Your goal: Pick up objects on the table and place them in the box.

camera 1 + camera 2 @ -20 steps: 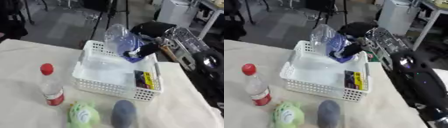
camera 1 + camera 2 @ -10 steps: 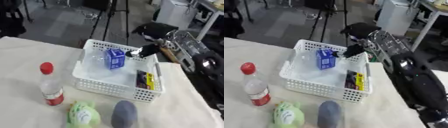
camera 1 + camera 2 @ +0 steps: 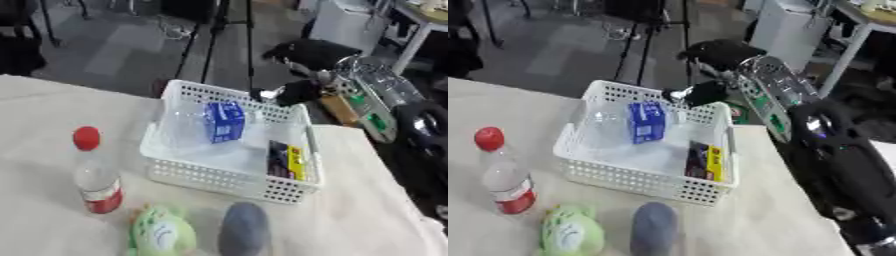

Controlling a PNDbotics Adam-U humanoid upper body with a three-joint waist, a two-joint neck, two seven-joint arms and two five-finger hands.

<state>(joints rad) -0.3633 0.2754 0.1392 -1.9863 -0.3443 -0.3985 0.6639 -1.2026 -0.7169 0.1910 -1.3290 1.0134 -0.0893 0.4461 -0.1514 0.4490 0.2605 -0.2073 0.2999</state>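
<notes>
1. Right hand (image 3: 697, 93) above the far rim of the white plastic basket (image 3: 229, 182); cannot tell how its fingers are set.
2. Just below it, inside the basket: clear plastic bottle with a blue label (image 3: 213, 126).
3. Nearer, by the right wall: dark packet with yellow (image 3: 285, 160).
4. Well apart, on the cloth: red-capped clear bottle (image 3: 94, 171), green soft toy (image 3: 161, 233), grey oval thing (image 3: 244, 230).
</notes>
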